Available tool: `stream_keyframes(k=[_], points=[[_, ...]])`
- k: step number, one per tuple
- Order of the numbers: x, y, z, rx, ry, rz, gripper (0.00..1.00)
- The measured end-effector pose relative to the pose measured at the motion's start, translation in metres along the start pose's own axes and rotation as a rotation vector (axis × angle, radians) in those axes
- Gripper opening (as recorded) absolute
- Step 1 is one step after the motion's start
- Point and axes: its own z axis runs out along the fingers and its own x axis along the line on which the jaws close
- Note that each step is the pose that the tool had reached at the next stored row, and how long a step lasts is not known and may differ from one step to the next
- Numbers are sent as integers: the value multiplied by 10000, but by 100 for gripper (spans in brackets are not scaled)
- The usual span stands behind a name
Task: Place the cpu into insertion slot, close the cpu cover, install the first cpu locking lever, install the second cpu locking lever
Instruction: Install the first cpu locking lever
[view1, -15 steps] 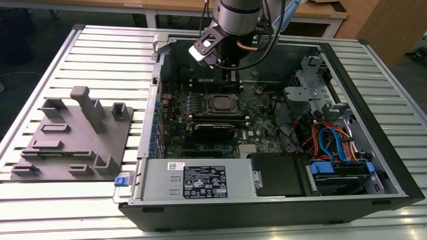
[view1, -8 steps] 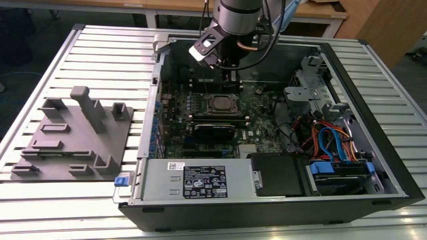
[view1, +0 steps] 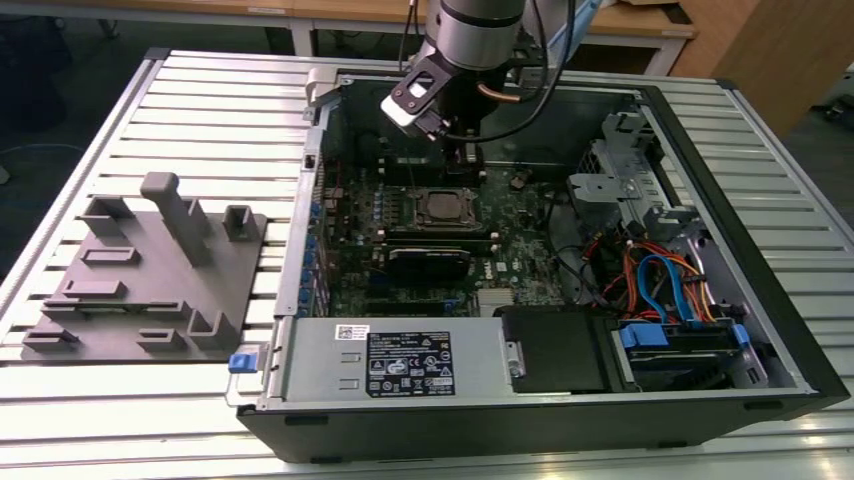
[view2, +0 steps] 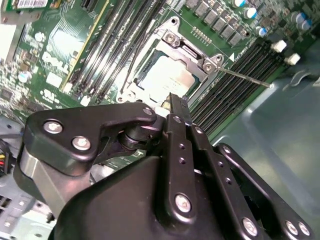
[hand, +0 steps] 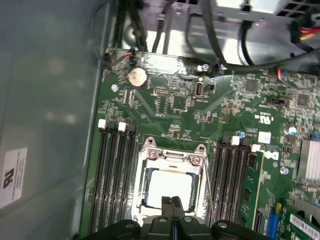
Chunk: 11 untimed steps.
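My gripper (hand: 172, 204) is down inside the open computer case (view1: 790, 335), fingers pinched tight together with nothing between them. The tips sit right over one edge of the socket, and I can't tell whether they touch it. The cpu (hand: 170, 186) lies flat in the insertion slot (hand: 144, 194), its silvery top showing through the cut-out of the cpu cover (hand: 172, 159), which is down around it. In the second wrist view, a thin metal locking lever (view2: 245, 77) juts from one corner of the socket, out across the black memory slots (view2: 220, 95). In the exterior view I'm hanging above the motherboard (view1: 350, 250), just past the socket's far side.
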Motion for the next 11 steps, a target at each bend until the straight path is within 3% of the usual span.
stream_keyframes(k=[11], points=[[0, 0, 0, 2, 0, -111, 10]])
